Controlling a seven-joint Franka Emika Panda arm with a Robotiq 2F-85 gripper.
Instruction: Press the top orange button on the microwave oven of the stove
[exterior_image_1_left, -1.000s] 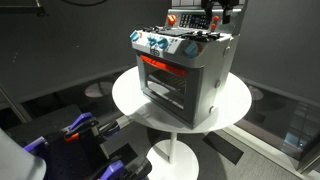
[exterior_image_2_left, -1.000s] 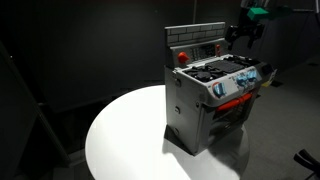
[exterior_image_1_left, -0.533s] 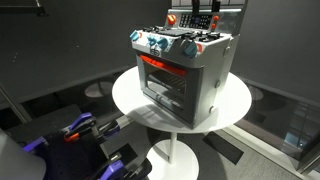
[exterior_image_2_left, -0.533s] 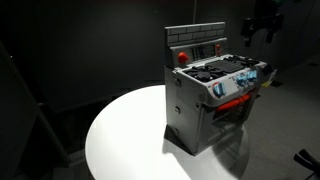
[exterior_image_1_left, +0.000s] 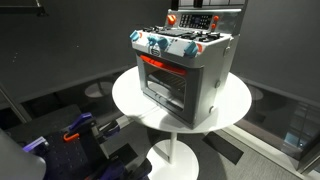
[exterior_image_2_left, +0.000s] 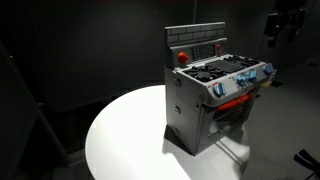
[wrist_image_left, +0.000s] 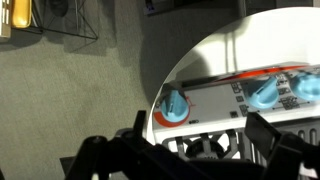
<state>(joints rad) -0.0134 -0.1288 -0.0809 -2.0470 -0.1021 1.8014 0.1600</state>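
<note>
The grey toy stove (exterior_image_1_left: 185, 75) with its orange-red-handled oven door stands on a round white table (exterior_image_1_left: 236, 106). It shows in both exterior views (exterior_image_2_left: 205, 100). Its upright microwave section (exterior_image_1_left: 205, 18) (exterior_image_2_left: 195, 40) rises at the back, with a dark control strip and a red-orange button (exterior_image_2_left: 182, 57) at one end. My gripper (exterior_image_2_left: 283, 22) hangs in the air well off to the side of the stove and above it, touching nothing. In the wrist view my dark fingers (wrist_image_left: 205, 150) stand apart and empty above the stove's front panel and a blue knob (wrist_image_left: 175, 105).
Blue and red equipment (exterior_image_1_left: 75, 128) sits low beside the table. The table's pedestal base (exterior_image_1_left: 175, 155) is on the floor. The wrist view shows grey carpet, a wire rack and a yellow item (wrist_image_left: 20, 12) at the top left.
My gripper has risen and pulled away from the microwave section. It has left the top of one exterior view and moved toward the right edge in the other.
</note>
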